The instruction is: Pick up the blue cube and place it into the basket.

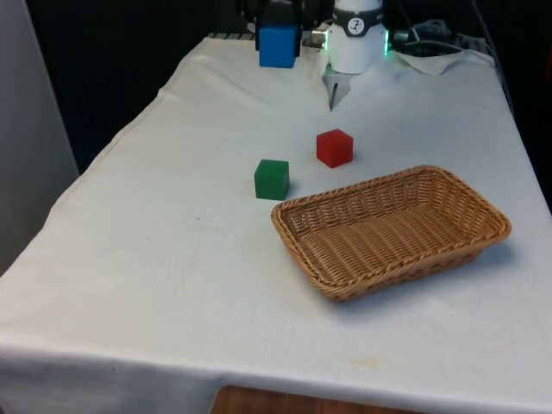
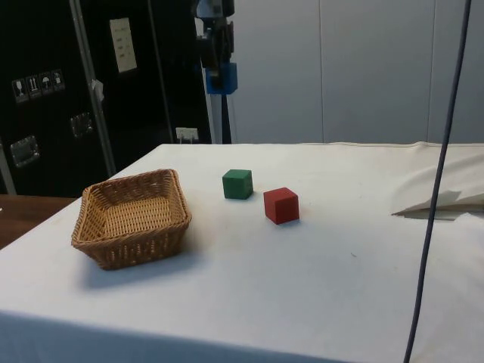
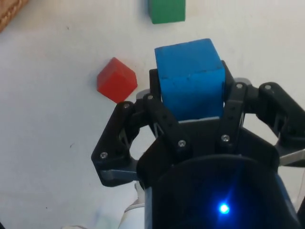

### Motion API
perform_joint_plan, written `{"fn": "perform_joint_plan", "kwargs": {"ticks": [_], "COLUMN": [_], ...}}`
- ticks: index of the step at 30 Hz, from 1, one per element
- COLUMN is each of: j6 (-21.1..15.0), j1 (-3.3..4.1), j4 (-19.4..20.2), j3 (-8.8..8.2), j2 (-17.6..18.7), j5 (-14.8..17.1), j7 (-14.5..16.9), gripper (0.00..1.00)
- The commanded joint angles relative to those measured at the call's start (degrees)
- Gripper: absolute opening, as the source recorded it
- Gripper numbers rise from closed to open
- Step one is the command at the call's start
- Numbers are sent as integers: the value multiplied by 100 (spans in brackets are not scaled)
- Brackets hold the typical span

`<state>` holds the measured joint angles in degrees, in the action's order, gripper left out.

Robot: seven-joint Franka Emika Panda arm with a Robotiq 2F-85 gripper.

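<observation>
Gripper [image 3: 190, 102] is clamped on the blue cube [image 1: 278, 45], held high over the table, so next it probably needs carrying over the basket [image 1: 483, 235] and dropping in.

Front view: set at the table's near end, raised, facing down its length past the basket [image 1: 392, 231]. Side view: placed lower, off the table's long edge, facing across it with the basket [image 2: 132, 218] nearest the lens. Wrist view: mounted above the gripper [image 3: 190, 102], looking straight down, high above the cloth. Shared by all three: the red cube [image 1: 335, 147] and green cube [image 1: 272, 179], both beyond the basket from the front.
</observation>
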<state>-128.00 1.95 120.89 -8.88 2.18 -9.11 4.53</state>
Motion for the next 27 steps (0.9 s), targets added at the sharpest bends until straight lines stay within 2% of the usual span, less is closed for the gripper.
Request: {"fn": "perform_joint_plan", "kwargs": {"ticks": [1, 3, 4, 5, 12, 13, 14, 20, 22, 23, 24, 27], "j6": [80, 109, 34, 120, 183, 103, 189, 218, 223, 149, 229, 246], "j1": [23, 34, 11, 40, 69, 40, 69, 92, 92, 63, 92, 103], "j4": [-80, -189, -143, -229, -516, -447, -550, -779, -842, -791, -877, -997], "j3": [23, 92, 97, 115, 292, 281, 315, 476, 516, 521, 544, 630], "j2": [57, 155, 126, 189, 435, 390, 470, 676, 733, 699, 762, 882], "j5": [-57, -57, -6, -57, -63, -11, -63, -63, -63, -17, -63, -63], "j7": [-80, -120, -63, -138, -252, -183, -269, -350, -367, -309, -384, -418], "gripper": [2, 2, 2, 2, 2, 2, 2, 2, 2, 2, 2, 2]}}
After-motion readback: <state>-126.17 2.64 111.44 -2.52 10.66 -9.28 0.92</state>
